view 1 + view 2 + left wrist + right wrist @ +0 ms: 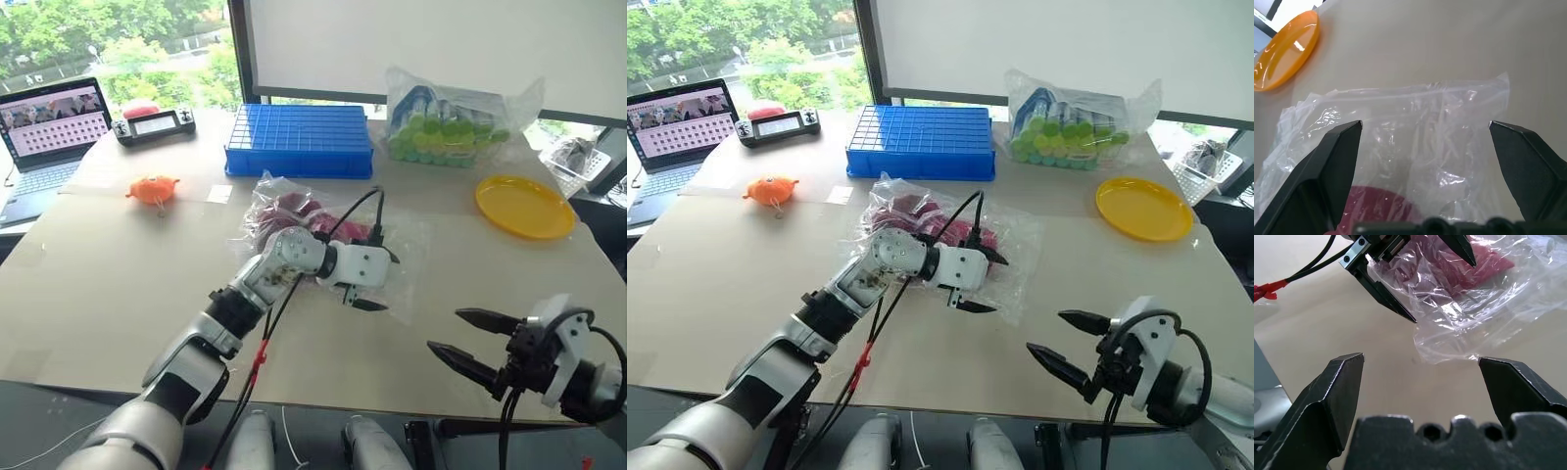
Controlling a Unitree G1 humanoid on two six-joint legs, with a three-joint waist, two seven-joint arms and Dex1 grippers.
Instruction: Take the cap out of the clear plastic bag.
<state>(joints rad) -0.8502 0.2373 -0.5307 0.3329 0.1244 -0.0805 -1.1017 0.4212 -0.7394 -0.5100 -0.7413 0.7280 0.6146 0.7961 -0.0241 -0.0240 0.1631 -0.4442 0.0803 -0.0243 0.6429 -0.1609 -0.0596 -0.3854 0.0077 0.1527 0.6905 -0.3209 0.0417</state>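
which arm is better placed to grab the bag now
Left, probably. The left gripper hangs open right over the clear bag with the cap inside, while the right gripper is open but off to the side.

Head pair: high, facing down at 12 o'clock over the table (pixel 118 294)
Wrist cameras: low, close; both share the clear plastic bag (pixel 1415 127)

the maroon cap (pixel 921 220) sits crumpled inside the clear plastic bag (pixel 1014 259), which lies flat and crinkled mid-table, just before the blue tray.
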